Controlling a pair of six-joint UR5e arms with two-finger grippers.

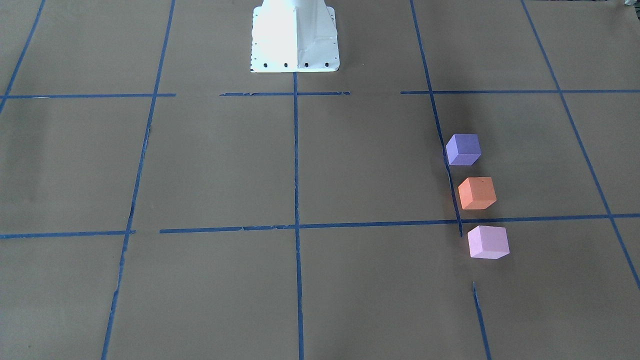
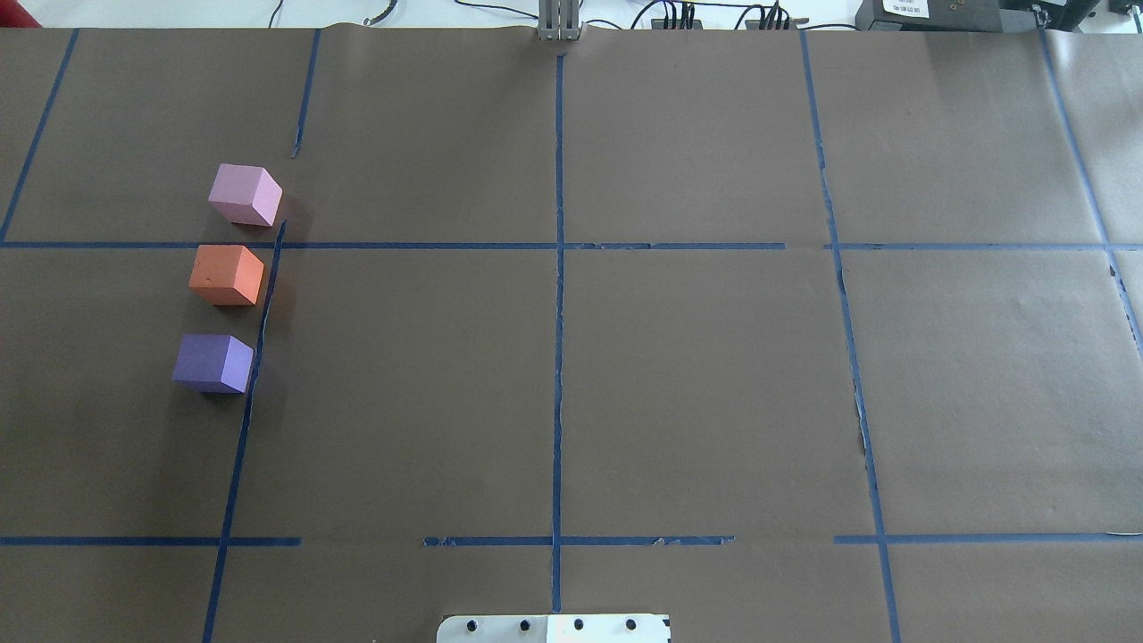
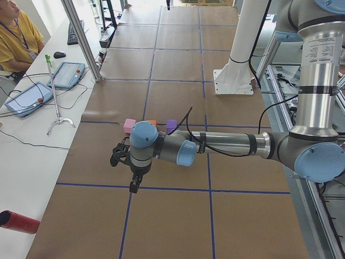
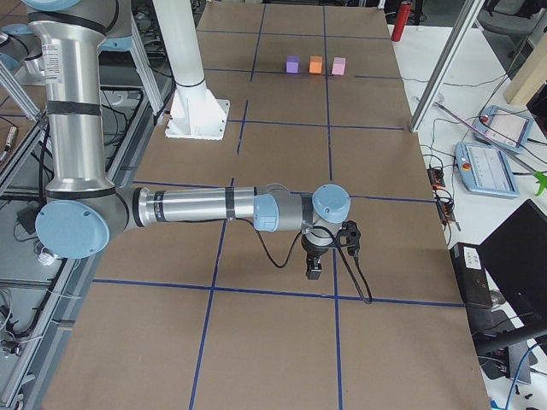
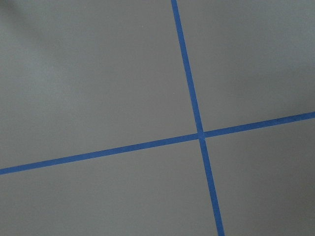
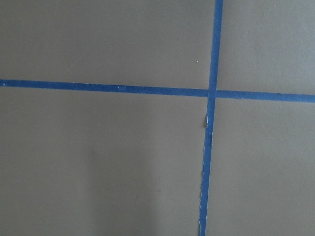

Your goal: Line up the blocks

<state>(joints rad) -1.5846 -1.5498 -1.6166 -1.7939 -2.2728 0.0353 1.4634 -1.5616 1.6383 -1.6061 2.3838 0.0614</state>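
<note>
purple block [image 2: 212, 363], orange block [image 2: 227, 275] and pink block [image 2: 245, 194] sit spaced in a row on the bench [image 2: 625, 357], robot's left side. left tool [image 3: 135, 186] and right tool [image 4: 314, 272] hang well apart; clenched or released, i cannot tell. looks done, so avoid nudging.

The left arm [image 3: 232, 144] rises upright, bends at the elbow and reaches out level. Its wrist [image 3: 144, 141] turns the left gripper [image 3: 135, 184] straight down. The right arm [image 4: 197, 207] is posed alike, with the right gripper [image 4: 314, 268] pointing down. How wide either pair of jaws stands cannot be told.
</note>
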